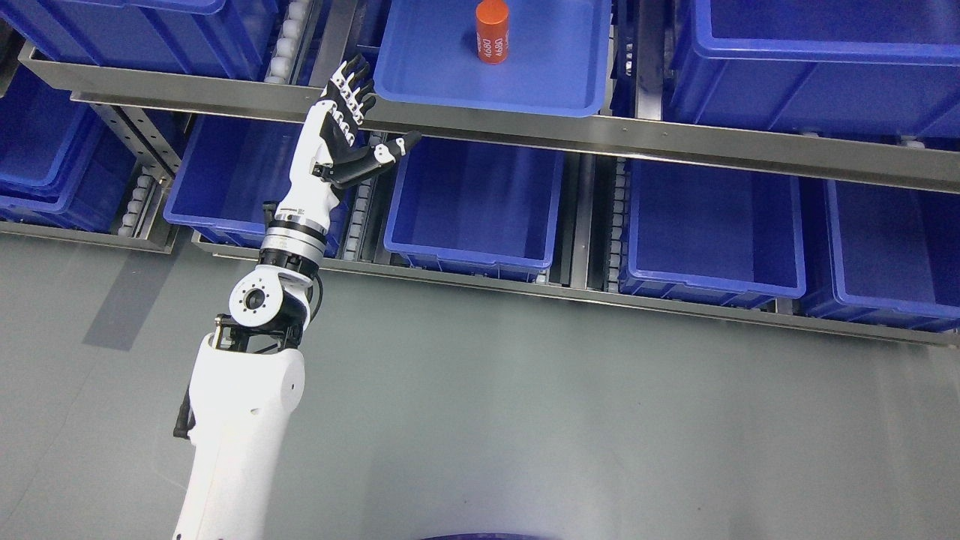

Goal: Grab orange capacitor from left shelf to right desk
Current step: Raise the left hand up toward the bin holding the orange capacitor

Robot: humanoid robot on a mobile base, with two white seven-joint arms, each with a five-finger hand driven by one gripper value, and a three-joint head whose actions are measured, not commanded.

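Grey smooth flooring (525, 420) filled the lower half of the head view, and a steel-framed roller shelf (525, 135) loaded with deep blue plastic bins ran across the top. On the upper tier, at about twelve o'clock in the picture, sat a shallow blue plastic tray (442, 67), and inside it stood the orange cylindrical capacitor (493, 31) with white print on its side, upright and near the tray's far end. Below it, on the lower tier, a deep blue plastic bin (480, 202) sat at the centre, with another blue bin (712, 225) at its three o'clock.

The white left arm (240, 420) rose from the seven o'clock corner toward the shelf. Its black-and-white left hand (346, 127) was raised just beside the tray's near left corner, against the steel front rail. The fingers (354, 82) were spread and pointing up, the thumb stuck out toward three o'clock, and the hand held nothing.

The capacitor lay at roughly two o'clock from the hand, well apart from it, with the tray's wall and floor between them.
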